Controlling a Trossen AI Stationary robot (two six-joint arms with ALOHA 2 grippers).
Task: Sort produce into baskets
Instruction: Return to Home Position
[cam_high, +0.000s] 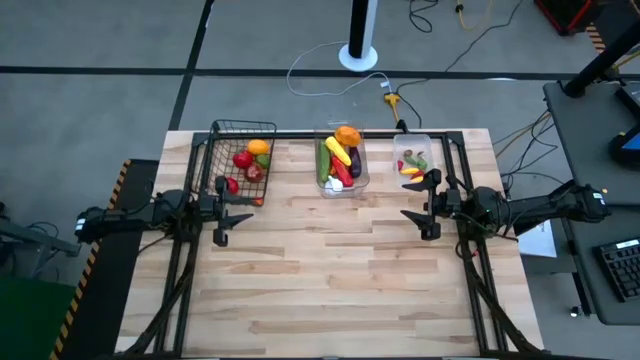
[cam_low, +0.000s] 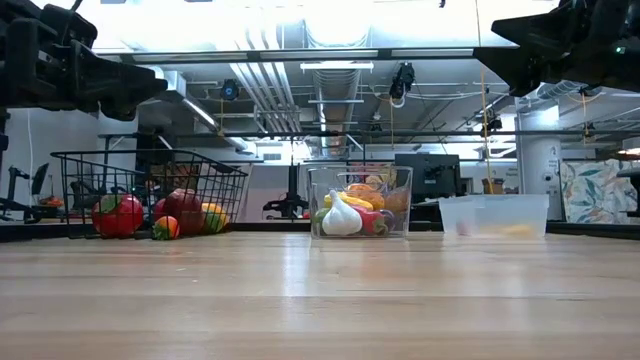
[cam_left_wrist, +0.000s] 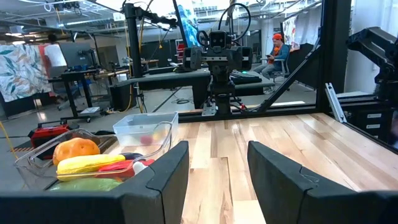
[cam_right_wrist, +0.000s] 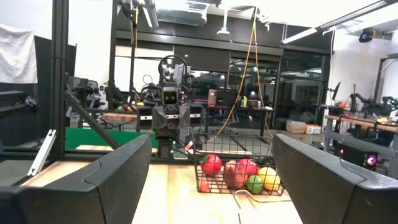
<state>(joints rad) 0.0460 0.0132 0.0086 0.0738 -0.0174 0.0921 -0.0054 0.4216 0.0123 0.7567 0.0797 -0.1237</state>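
Observation:
All produce in view lies in three baskets along the table's far edge. The black wire basket (cam_high: 243, 160) at the far left holds red, yellow and green pieces (cam_right_wrist: 239, 174). The taller clear bin (cam_high: 342, 162) in the middle holds an orange, yellow, green, purple and red pile with white garlic (cam_low: 341, 217). The shallower clear bin (cam_high: 415, 160) to the right holds a few small peppers. My left gripper (cam_high: 235, 210) is partly shut near the wire basket, above the table. My right gripper (cam_high: 415, 207) is open near the shallow bin. Neither holds anything.
The bare wooden tabletop (cam_high: 330, 280) stretches from the baskets to the near edge. Black frame bars (cam_high: 470, 270) run along both sides of the table. Beyond the far edge are cables and a white stand base (cam_high: 358, 55). A seated person (cam_left_wrist: 278, 50) shows in the room behind.

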